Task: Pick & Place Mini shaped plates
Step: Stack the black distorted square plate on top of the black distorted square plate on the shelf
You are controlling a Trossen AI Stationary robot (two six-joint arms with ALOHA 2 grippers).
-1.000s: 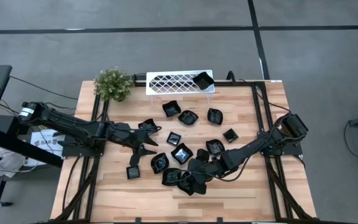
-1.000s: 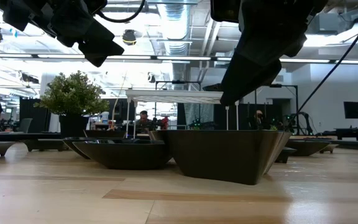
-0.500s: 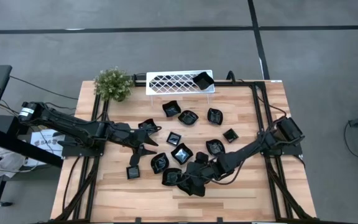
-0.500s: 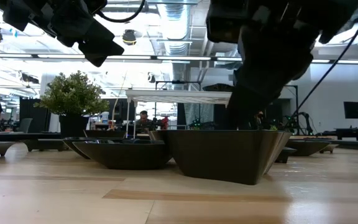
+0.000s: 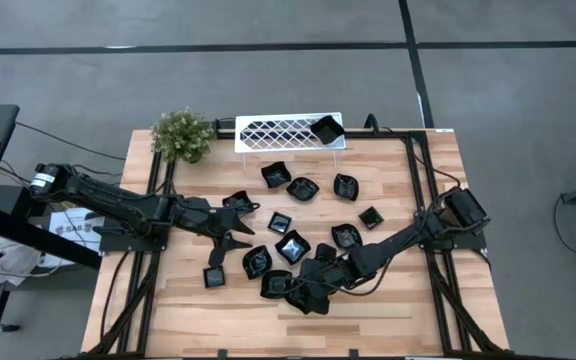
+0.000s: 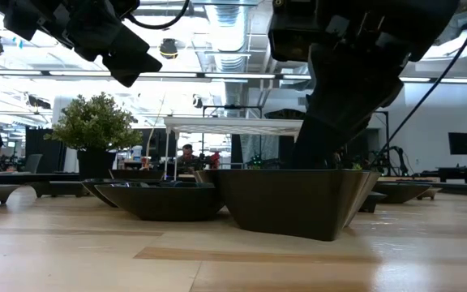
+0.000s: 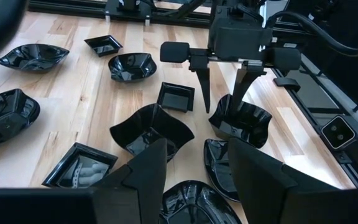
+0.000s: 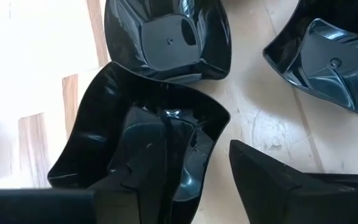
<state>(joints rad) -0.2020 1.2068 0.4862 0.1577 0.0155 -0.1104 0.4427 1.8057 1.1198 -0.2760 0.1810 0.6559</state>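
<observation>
High view: the glossy black mini shaped plates (image 5: 292, 246) lie scattered across the middle of the light wooden slatted table (image 5: 398, 300), with one more in the white lattice rack (image 5: 288, 132) at the far edge. The right gripper (image 5: 303, 292) is low over the near cluster. The left gripper (image 5: 233, 228) waits beside the left-hand plates.

Low view: the nearest plate, a deep dark dish with flared walls (image 6: 293, 200), sits flat on the table under the right arm.

Left wrist view: the left gripper's fingers (image 7: 145, 171) are spread and empty. Opposite, the right gripper's fingers (image 7: 205, 81) are spread astride one wall of a wavy-rimmed dish (image 7: 241, 122).

Right wrist view: one finger is inside the dish (image 8: 148, 140), the other outside its rim.

Handling judgement: the plates appear light, rigid and slippery. Grip the thin upright wall, not the base.
</observation>
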